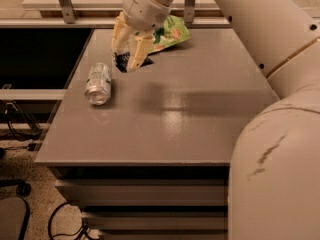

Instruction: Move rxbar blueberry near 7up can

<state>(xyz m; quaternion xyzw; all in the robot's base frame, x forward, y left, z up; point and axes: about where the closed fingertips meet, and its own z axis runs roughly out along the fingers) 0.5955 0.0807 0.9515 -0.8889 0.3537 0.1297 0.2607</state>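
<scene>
Pincer (126,59) is clamped on the rxbar blueberry (120,63), held low over the bench (200,114) just beside the toppled 7up can (98,83). Transport looks nearly done; next, lower and release it there.

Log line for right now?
gripper shut on rxbar blueberry | right of and behind 7up can | can lying on side | bar not yet released

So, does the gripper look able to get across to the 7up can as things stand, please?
Probably yes. The gripper, shut on the rxbar blueberry, hangs close beside the 7up can, which lies on its side. Only bare table separates them; the green chip bag sits on the gripper's far side.
</scene>
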